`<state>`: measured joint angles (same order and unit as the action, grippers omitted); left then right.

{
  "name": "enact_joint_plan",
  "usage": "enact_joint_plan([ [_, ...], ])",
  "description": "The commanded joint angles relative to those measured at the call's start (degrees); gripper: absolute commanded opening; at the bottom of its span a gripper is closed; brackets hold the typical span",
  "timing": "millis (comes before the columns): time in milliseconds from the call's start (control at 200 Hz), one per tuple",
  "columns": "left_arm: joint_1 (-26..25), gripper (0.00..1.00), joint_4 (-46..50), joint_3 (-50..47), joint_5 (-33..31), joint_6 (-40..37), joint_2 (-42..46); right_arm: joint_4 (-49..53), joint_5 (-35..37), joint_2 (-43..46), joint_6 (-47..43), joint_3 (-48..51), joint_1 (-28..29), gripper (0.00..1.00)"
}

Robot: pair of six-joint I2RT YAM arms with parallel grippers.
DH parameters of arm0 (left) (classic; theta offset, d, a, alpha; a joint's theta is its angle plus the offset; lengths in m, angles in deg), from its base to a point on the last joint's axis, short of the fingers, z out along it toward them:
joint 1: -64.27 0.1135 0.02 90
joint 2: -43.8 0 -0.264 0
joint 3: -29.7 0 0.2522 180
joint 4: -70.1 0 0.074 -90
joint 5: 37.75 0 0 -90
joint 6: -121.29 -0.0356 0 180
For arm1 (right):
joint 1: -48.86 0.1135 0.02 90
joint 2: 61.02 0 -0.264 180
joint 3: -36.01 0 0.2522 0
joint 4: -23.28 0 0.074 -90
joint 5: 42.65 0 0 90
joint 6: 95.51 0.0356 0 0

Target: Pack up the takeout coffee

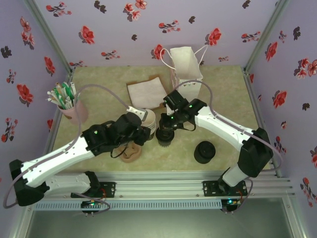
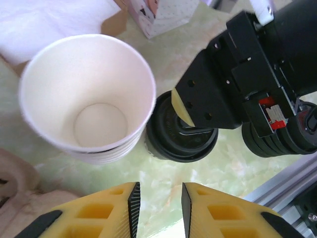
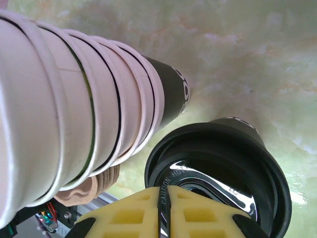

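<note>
Standing upright, a small dark-sided takeout coffee (image 2: 166, 143), glossy-black-lidded.

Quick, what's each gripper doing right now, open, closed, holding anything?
Left gripper: slightly open, holding nothing.
Right gripper: nearly closed at the lid of the takeout coffee, holding nothing.

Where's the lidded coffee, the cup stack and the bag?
coffee (image 2: 171, 140): left wrist view, on its black lid.
cup stack (image 2: 89, 74): left wrist view, top cup's inner wall.
bag (image 1: 186, 67): top external view, front face.
</note>
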<state>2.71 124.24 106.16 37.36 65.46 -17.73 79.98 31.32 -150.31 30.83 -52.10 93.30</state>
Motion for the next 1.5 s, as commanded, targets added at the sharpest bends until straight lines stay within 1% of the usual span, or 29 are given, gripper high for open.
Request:
enact_joint_plan([
  [0,0.7,0.31,2.0,-2.0,-4.3,1.0,3.3,2.4,1.4,-1.5,-1.1,-1.8,1.1,0.13],
  [220,1.5,0.31,2.5,-4.5,-5.4,1.5,7.0,2.5,2.4,-3.4,-0.6,-1.6,2.3,0.13],
  [470,1.9,0.32,2.5,-5.8,-5.4,2.0,7.8,5.0,5.5,-5.6,-0.7,-1.2,3.6,0.12],
  [895,2.0,0.32,1.9,-7.0,-5.1,2.3,7.9,4.1,7.3,-4.2,0.6,5.7,3.9,0.12],
  [975,2.0,0.32,1.8,-7.0,-5.0,2.4,7.9,4.5,7.2,-3.5,0.8,5.0,4.0,0.12],
  [1080,2.0,0.33,1.8,-6.6,-4.9,2.3,7.9,6.0,7.8,-2.1,0.5,1.6,4.2,0.13],
  [1185,2.0,0.34,1.7,-6.3,-4.7,2.1,8.1,7.6,8.6,-0.2,0.3,-2.5,4.3,0.16],
  [1340,2.0,0.41,1.6,-5.7,-3.9,2.1,8.5,9.5,9.6,2.3,-0.3,-7.1,4.8,0.24],
  [1405,2.1,0.46,1.5,-5.7,-3.4,1.8,8.8,9.7,10.1,3.6,-0.5,-7.5,4.9,0.31],
  [1495,2.7,0.57,2.8,-5.3,-3.4,1.3,9.6,10.0,11.5,5.8,-0.9,-6.6,5.1,0.43],
])
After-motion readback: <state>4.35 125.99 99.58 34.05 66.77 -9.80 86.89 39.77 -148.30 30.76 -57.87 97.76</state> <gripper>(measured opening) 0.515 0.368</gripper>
